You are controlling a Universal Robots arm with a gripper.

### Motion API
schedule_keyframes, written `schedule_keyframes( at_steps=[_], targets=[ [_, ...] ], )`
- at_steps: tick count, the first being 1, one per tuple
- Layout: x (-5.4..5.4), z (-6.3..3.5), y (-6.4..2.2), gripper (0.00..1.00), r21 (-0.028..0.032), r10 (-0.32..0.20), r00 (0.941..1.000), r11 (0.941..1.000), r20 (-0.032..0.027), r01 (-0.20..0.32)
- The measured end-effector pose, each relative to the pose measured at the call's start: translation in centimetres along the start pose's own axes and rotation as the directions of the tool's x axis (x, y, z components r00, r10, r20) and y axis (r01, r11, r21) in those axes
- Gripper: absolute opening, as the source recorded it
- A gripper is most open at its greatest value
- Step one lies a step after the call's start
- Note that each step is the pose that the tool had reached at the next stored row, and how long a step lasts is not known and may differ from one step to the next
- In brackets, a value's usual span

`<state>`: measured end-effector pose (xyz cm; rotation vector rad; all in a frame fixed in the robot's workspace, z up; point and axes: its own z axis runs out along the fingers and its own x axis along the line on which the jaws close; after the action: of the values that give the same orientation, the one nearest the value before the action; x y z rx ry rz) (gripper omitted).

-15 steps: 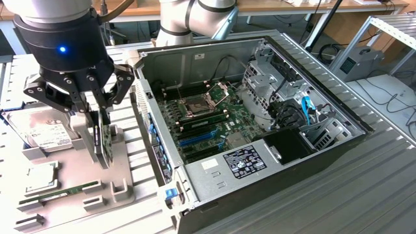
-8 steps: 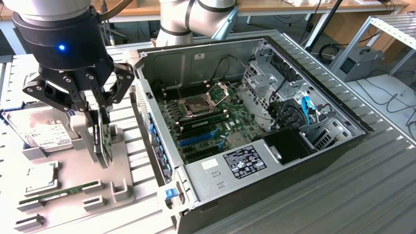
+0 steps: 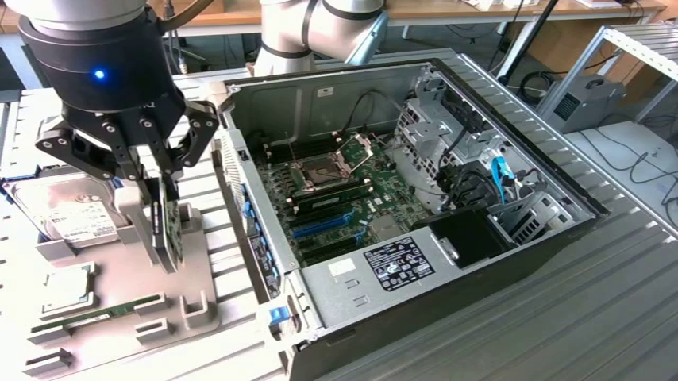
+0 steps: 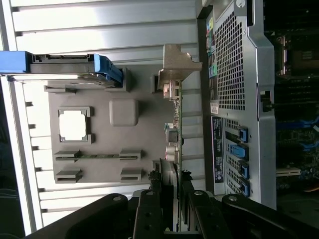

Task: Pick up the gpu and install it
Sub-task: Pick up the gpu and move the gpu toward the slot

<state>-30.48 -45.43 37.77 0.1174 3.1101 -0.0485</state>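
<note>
the pickup looked half done and the install not yet begun. the end effector (image 3: pixel 159 186) stood over the grey parts holder (image 3: pixel 202 294) on the desk (image 3: pixel 593 302), at the exterior view's left of the open computer case (image 3: pixel 317 294), its fingers closed on the upper edge of the gpu (image 3: pixel 164 234). the card hung edge-on and upright, its lower end down at the holder; whether it had cleared its cradle could not be told. in the wrist view the end effector (image 4: pixel 173 186) pinched the gpu (image 4: pixel 175 124) from both faces, the silver bracket at the far end, and the card ran just beside the case's perforated back wall without touching it. inside the case the motherboard (image 3: pixel 350 198) lay exposed and its blue expansion slots (image 3: pixel 317 226) were bare, so seating the card remained undone. the hard drive (image 3: pixel 75 214) and the memory stick (image 3: pixel 95 313) sat in their places on the holder, untouched.
</note>
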Motion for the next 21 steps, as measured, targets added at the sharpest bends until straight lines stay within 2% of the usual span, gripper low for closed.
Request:
schedule_keyframes(
  at_steps=[17,21],
  targets=[
    [-0.02,-0.60,-0.02,0.26,0.0003,0.000,1.0000,1.0000,0.0000,0.000],
    [-0.03,-1.02,-0.03,0.26,0.0002,0.000,1.0000,1.0000,0.0000,0.000]
  ],
)
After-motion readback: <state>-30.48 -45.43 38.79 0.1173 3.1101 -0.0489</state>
